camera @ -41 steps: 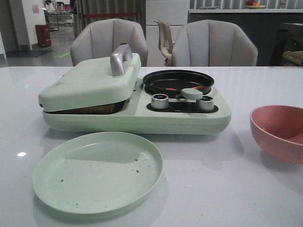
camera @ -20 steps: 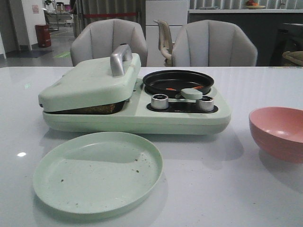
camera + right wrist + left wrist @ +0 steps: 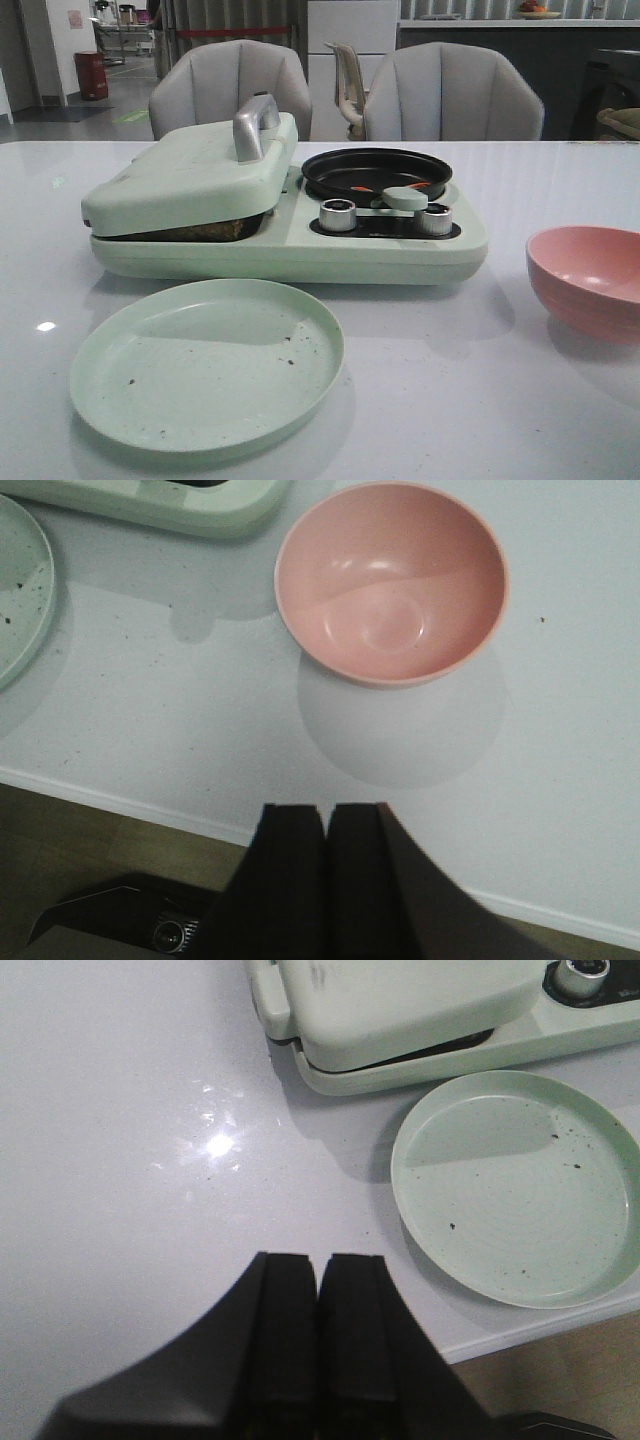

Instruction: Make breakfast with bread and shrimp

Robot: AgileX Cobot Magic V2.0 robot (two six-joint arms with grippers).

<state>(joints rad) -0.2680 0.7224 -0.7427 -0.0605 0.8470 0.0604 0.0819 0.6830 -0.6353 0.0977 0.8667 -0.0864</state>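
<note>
- Small orange-red shrimp pieces [image 3: 362,187] sit in the round black pan [image 3: 377,170] of the pale green breakfast maker [image 3: 290,250] near the worktop's far edge. They're probably light, slick and squishy, so pinch one gently across its curve.
- The browned bread [image 3: 205,231] peeks out under the tilted lid [image 3: 190,175]. It's soft, so grab a crust edge.
- The left gripper [image 3: 318,1280] and right gripper [image 3: 326,825] both have their jaws pressed together, holding nothing.
- Compared with a second ago, the pink plastic bowl [image 3: 588,280] looks brighter and sits slightly differently.

Ahead of our left gripper [image 3: 318,1335] lies the plate [image 3: 515,1188], with the cooker [image 3: 290,205] behind it. The bowl [image 3: 391,580] sits just beyond our right gripper [image 3: 325,870], and shrimp [image 3: 360,188] lie in the pan [image 3: 376,172] on the cooker.
</note>
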